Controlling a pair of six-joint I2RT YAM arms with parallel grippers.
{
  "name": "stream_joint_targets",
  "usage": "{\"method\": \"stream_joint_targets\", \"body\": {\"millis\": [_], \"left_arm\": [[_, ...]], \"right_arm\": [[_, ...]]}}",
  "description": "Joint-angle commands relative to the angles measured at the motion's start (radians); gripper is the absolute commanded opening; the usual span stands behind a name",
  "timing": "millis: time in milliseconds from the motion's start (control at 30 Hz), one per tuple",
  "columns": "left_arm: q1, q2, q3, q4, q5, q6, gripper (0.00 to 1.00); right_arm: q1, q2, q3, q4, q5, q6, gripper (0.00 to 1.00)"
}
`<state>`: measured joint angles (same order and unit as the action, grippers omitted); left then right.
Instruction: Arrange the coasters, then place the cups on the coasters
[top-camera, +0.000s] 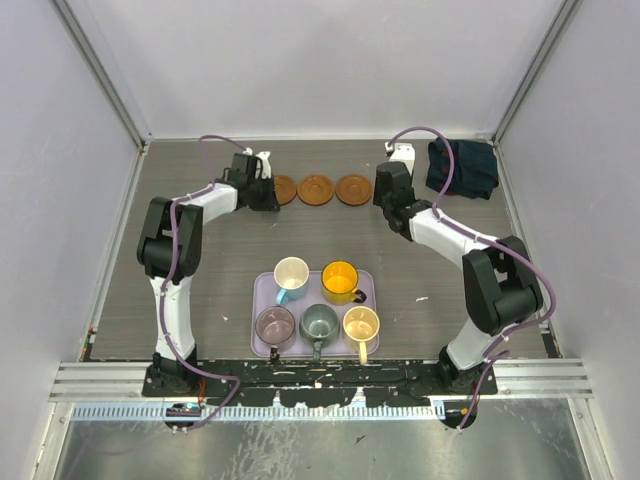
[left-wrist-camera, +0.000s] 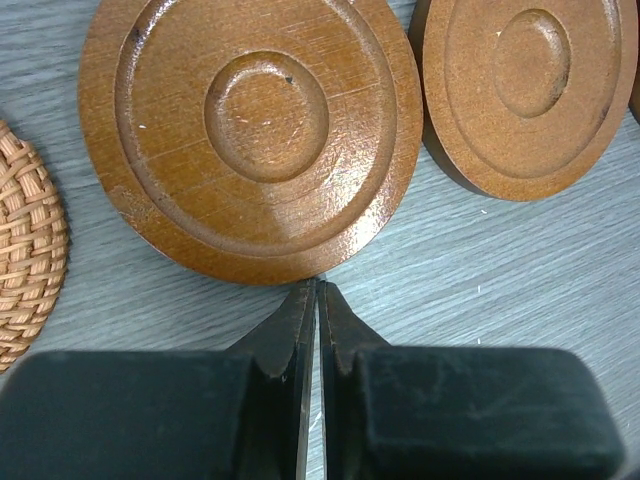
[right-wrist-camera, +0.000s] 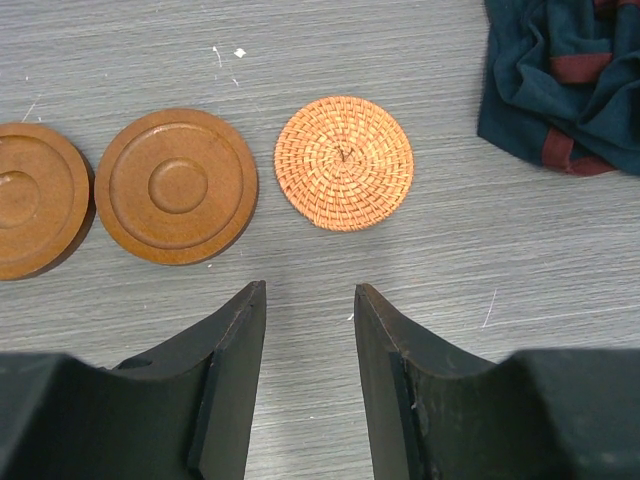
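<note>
Three brown ringed wooden coasters (top-camera: 315, 188) lie in a row at the back of the table. My left gripper (left-wrist-camera: 318, 287) is shut, empty, with its tips at the near rim of the leftmost wooden coaster (left-wrist-camera: 250, 130); another wooden coaster (left-wrist-camera: 530, 90) lies to its right and a woven coaster (left-wrist-camera: 25, 250) to its left. My right gripper (right-wrist-camera: 308, 290) is open and empty, just short of a woven orange coaster (right-wrist-camera: 344, 162), with a wooden coaster (right-wrist-camera: 177, 186) to that one's left. Several cups stand on the lavender tray (top-camera: 262, 292): light blue (top-camera: 291, 275), orange-yellow (top-camera: 340, 282), mauve (top-camera: 275, 325), grey-green (top-camera: 319, 322), cream-yellow (top-camera: 361, 325).
A crumpled dark blue cloth (top-camera: 462, 167) with red stripes lies at the back right, close to the right arm (top-camera: 440, 230). White walls and metal posts enclose the table on three sides. The left arm (top-camera: 175, 235) reaches to the row's left end.
</note>
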<state>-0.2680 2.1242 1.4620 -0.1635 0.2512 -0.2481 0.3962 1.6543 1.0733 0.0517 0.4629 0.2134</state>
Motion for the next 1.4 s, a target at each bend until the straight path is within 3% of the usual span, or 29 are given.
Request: {"method": "stream_joint_targets", "body": {"millis": [0, 367, 667, 1100, 1367], "left_arm": [[0.007, -0.018, 0.007, -0.006, 0.014, -0.004, 0.07], [0.008, -0.128, -0.08, 0.016, 0.035, -0.013, 0.08], [0.017, -0.221, -0.137, 0.028, 0.032, -0.012, 0.09], [0.123, -0.227, -0.135, 0.056, 0.0, -0.051, 0.09], [0.172, -0.128, -0.015, -0.008, -0.053, -0.03, 0.1]], "right_arm": [[0.0, 0.001, 0.047, 0.031, 0.012, -0.001, 0.46], [-0.009, 0.044, 0.099, 0.004, -0.001, -0.029, 0.46], [-0.105, 0.165, 0.23, -0.054, -0.041, -0.03, 0.44], [-0.185, 0.296, 0.326, -0.063, -0.156, -0.047, 0.24], [-0.194, 0.358, 0.38, -0.079, -0.189, -0.057, 0.14]]}}
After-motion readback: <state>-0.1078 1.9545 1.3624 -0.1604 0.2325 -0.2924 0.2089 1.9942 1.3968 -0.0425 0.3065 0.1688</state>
